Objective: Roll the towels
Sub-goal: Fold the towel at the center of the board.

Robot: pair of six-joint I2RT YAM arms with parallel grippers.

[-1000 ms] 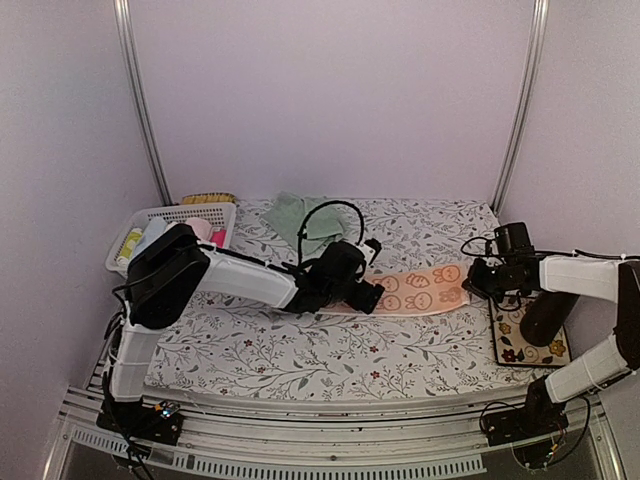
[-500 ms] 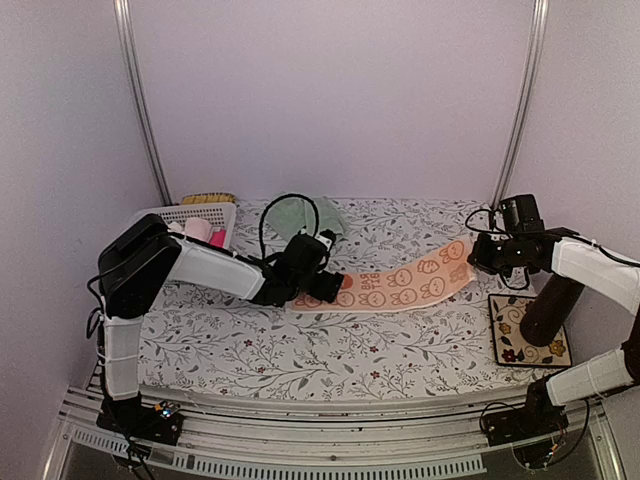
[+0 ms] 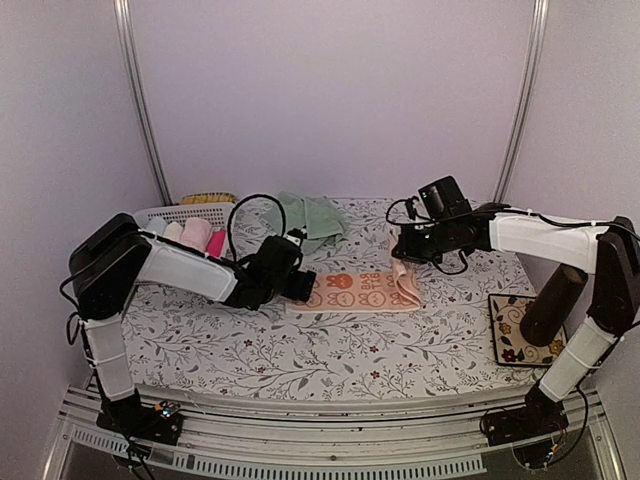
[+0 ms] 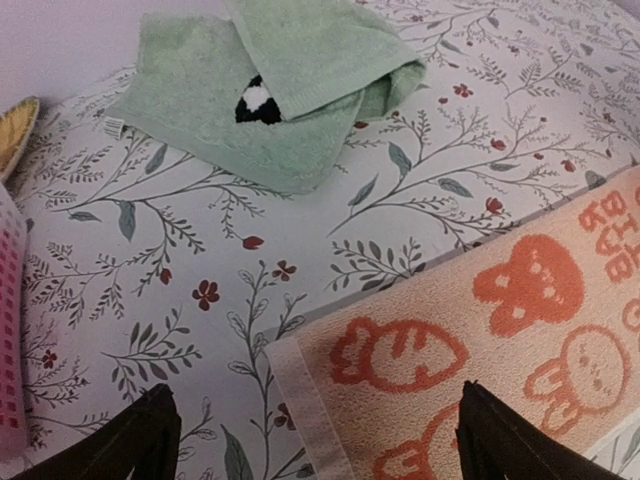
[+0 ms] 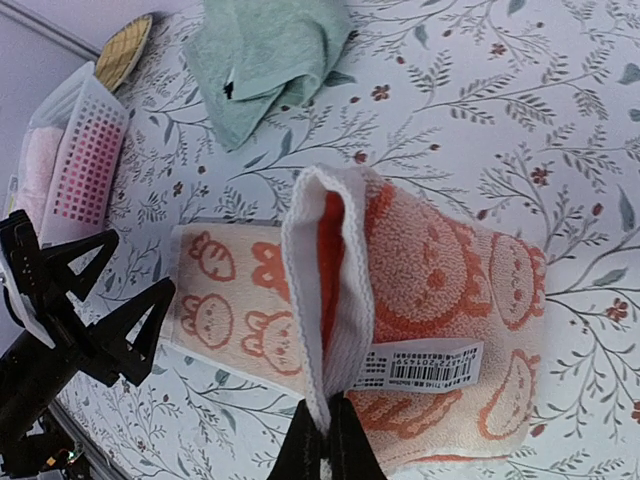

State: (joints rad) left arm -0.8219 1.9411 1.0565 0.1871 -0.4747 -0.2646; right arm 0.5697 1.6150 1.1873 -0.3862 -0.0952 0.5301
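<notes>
Orange towel: lies mid-table; its right end is lifted and doubled back over the rest.
Green towel: crumpled heap at the back, near the basket, well apart from both grippers.
Right gripper: pinched tight on the white hem of the orange towel's raised end.
Left gripper: jaws wide apart over the towel's left corner, nothing in them.
Handling: light, limp terry that sags wherever it is unsupported. A roll will likely loosen unless kept tight (the pile should drag on the tablecloth rather than slide).
Where to hold: the hem, at a corner or mid-edge, since the stitched band is the firmest part.
Tag: white sewn label with barcode and digits, too small to read.
Print: orange rabbits. Capitals at the edge of the left wrist view, possibly "RAB" over "BIT", are cut off.
</notes>
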